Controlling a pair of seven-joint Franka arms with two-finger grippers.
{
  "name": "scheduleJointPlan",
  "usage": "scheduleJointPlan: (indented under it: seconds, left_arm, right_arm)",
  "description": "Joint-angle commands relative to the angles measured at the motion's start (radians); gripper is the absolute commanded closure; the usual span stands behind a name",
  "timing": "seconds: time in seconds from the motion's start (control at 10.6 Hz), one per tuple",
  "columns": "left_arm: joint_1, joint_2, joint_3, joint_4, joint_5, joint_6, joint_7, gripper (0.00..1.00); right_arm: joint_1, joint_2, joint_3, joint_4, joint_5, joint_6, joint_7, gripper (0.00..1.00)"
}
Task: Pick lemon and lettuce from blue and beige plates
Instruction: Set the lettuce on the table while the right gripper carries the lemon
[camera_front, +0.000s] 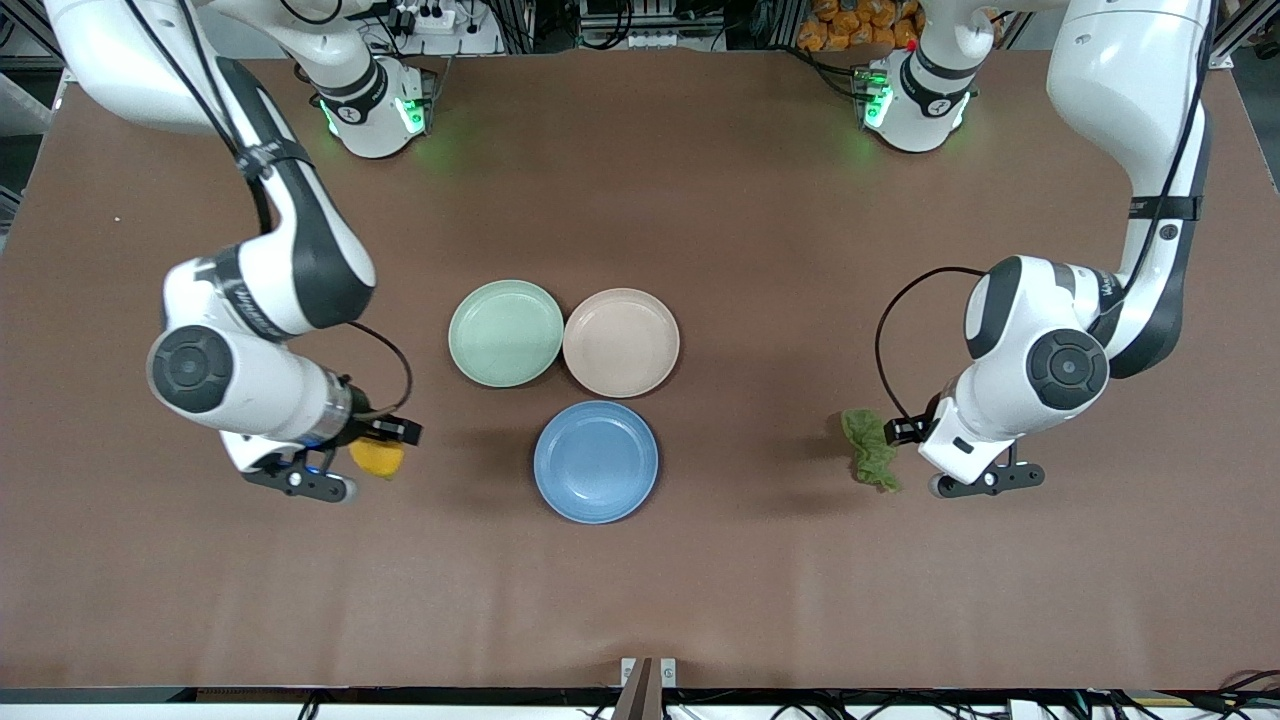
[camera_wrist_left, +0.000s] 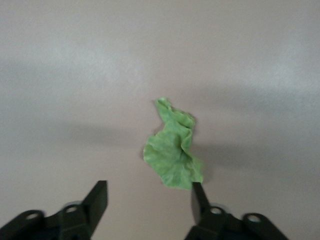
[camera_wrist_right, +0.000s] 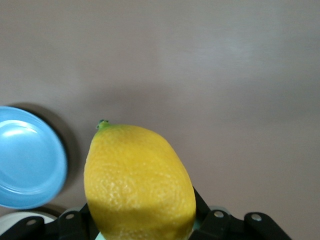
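Holding lemon (camera_wrist_right: 140, 182), right hand (camera_front: 350, 470) overhangs bare table (camera_front: 700, 600)

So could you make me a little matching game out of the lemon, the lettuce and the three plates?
Things:
1. lemon
2. lettuce
3. blue plate
4. beige plate

States:
A. beside the green plate
B. held in the right gripper
C. nearest the front camera
D. on the table by the open left gripper

Pairs: 1-B, 2-D, 3-C, 4-A
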Motion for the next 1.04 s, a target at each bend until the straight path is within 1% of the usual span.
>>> scheduleJointPlan:
  seconds: [0.0, 0.09, 0.19, 0.28, 0.47, 0.66, 0.76, 0.95]
  left_arm:
    - [0.04, -0.132, -0.003, -0.134, -0.021, -0.014, -0.009, 0.0]
    - [0.048, -0.182, -0.003, -0.179, -0.021, -0.014, -0.009, 0.0]
    - [0.062, -0.228, -0.005, -0.216, -0.021, -0.013, -0.01, 0.0]
    - [0.075, -0.271, -0.006, -0.25, -0.022, -0.013, -0.01, 0.0]
    - [0.094, -0.37, -0.005, -0.314, -0.065, -0.013, -0.007, 0.0]
    - [0.118, -0.459, -0.005, -0.365, -0.104, -0.014, 0.005, 0.0]
    - [0.125, -0.494, -0.005, -0.379, -0.107, -0.014, 0.011, 0.0]
    - [0.123, -0.508, -0.005, -0.342, -0.099, -0.013, 0.019, 0.0]
  right_arm:
    - [0.0, -0.091, -0.054, -0.061, 0.021, -0.063, -0.106, 0.7]
    - [0.0, -0.112, -0.081, -0.082, 0.02, -0.08, -0.159, 0.7]
    - [-0.002, -0.144, -0.108, -0.127, 0.02, -0.079, -0.205, 0.7]
    - [-0.003, -0.169, -0.123, -0.162, 0.02, -0.079, -0.24, 0.7]
    - [-0.003, -0.203, -0.172, -0.214, 0.02, -0.07, -0.315, 0.7]
    - [-0.003, -0.214, -0.212, -0.247, 0.02, -0.039, -0.34, 0.7]
    - [-0.003, -0.22, -0.232, -0.286, 0.02, 0.007, -0.351, 0.7]
    - [-0.005, -0.229, -0.287, -0.369, 0.02, 0.126, -0.436, 0.7]
